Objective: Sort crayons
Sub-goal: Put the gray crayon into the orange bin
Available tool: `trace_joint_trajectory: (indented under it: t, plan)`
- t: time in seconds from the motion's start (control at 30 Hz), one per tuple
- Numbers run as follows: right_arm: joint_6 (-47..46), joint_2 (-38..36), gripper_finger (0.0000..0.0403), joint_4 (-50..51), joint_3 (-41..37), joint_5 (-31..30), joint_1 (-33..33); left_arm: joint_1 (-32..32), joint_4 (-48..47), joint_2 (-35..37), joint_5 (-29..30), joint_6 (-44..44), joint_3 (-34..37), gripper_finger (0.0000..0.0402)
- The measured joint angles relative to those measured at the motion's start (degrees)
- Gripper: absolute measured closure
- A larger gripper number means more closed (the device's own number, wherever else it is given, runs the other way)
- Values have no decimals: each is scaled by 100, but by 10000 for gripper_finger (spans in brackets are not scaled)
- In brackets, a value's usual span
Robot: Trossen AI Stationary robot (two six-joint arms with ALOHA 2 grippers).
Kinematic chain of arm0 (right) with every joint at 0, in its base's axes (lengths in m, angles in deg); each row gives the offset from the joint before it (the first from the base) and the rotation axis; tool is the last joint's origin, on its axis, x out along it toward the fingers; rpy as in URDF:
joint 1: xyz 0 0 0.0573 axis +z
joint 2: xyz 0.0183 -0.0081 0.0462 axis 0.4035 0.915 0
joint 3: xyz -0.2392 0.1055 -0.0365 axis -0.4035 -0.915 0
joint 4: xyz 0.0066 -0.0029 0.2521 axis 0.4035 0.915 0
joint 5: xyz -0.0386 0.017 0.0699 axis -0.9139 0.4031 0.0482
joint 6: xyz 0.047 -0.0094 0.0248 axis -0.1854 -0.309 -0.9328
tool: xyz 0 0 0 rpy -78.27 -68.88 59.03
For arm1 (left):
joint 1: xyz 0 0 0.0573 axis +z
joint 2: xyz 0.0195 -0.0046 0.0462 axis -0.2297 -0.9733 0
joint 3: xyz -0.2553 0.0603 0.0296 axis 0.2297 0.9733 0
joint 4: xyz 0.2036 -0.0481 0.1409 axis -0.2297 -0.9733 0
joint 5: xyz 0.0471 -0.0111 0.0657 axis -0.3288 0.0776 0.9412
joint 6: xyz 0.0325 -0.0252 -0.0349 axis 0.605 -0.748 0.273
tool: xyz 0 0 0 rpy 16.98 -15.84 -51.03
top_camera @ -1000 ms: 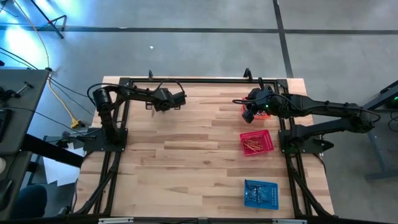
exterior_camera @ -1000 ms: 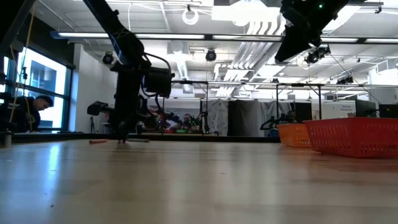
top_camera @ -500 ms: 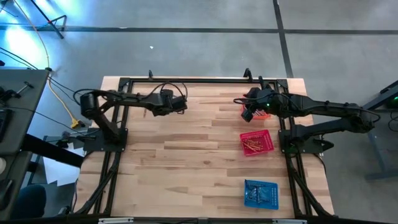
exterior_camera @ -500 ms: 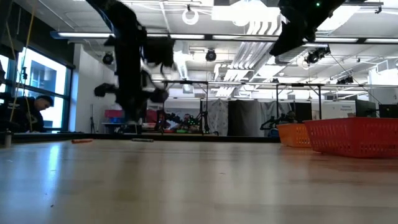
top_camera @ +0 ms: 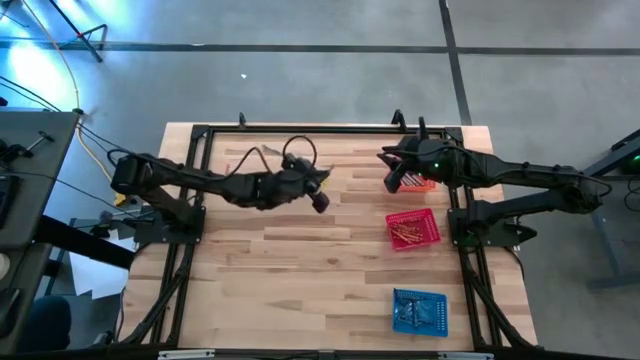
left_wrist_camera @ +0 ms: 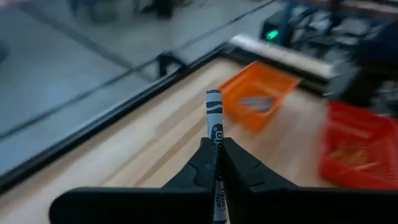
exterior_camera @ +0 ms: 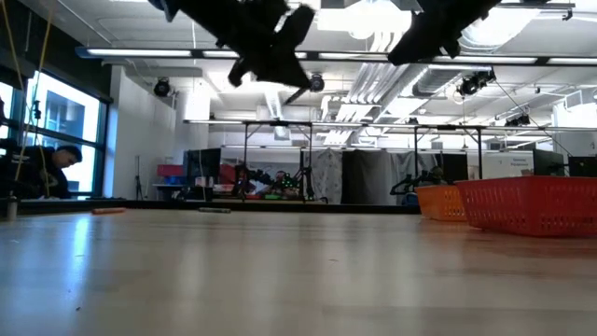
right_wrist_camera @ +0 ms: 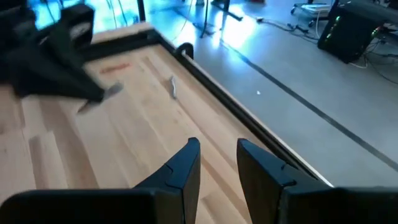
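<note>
High view: my left hand (top_camera: 320, 197) hangs mid-desk (top_camera: 290, 270); sorted crayons lie in the red basket (top_camera: 431, 237). Left wrist view: it pinches a grey crayon (left_wrist_camera: 214, 118) facing the orange basket (left_wrist_camera: 260, 91). Right wrist view: my right hand (right_wrist_camera: 217, 163) is spread and empty, and two crayons (right_wrist_camera: 171, 87) remain unsorted near the desk's edge.

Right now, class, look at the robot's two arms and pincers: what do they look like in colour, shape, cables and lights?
Both arms are dark, slim and jointed. The left pincer has two black, wedge-shaped fingers tapering to narrow tips; a thin dark cable loops above its wrist. The right pincer has two black, flat, angular fingers, and a small green light glows on that arm's wrist. No printed markings can be made out.
</note>
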Motion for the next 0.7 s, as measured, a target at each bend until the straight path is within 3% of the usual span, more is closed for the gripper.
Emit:
trace_joint_trajectory:
  t: [0.17, 0.43, 0.7]
  plan:
    - [-123, 0, 304, -192, 0, -52, 0, -282, 751, -10, -4, 631, 1, 399]
    - [-238, 35, 305, -65, 0, 404, 0, -422, 1095, -10, -1, 660, 1, 399]
    - [-254, 35, 305, -33, 0, 406, 0, -419, 1383, -10, -79, 800, 1, 399]
